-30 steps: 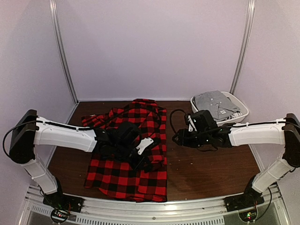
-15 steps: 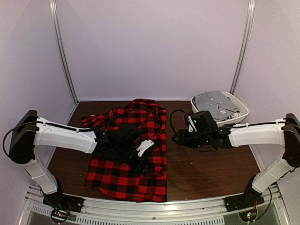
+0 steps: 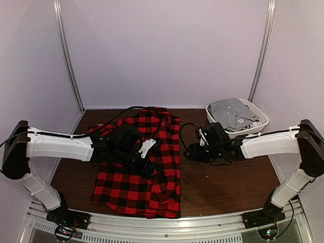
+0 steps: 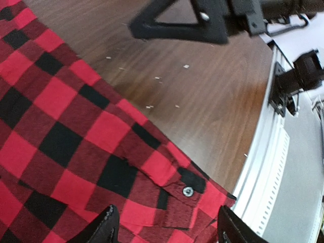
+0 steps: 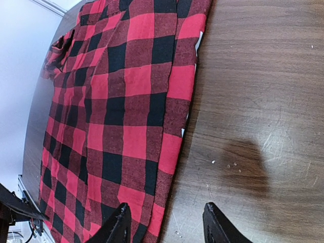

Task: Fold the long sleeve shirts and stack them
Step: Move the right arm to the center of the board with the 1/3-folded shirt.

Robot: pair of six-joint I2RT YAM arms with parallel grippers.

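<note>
One long sleeve shirt [image 3: 135, 188], red-and-black check flannel, lies spread flat on the brown table, left of centre. My left gripper [image 3: 146, 168] hovers over its middle, open. In the left wrist view the buttoned cuff [image 4: 188, 191] lies flat on the shirt [image 4: 61, 126] below the open left gripper [image 4: 167, 230], with nothing between the fingers. My right gripper [image 3: 189, 151] hangs just right of the shirt's right edge, open. In the right wrist view the right gripper [image 5: 166, 223] straddles the shirt's [image 5: 126, 101] right edge and bare wood, holding nothing.
A white basket [image 3: 261, 122] holding grey folded garments [image 3: 232, 111] stands at the back right. Bare table [image 3: 228, 182] lies right of the shirt. A metal rail [image 3: 167, 223] runs along the near edge. The right arm's black fingers [image 4: 192, 25] show at the top of the left wrist view.
My left gripper went from shut to open, let go of the shirt's sleeve and drew back a little to the left. The right arm shifted slightly left.
</note>
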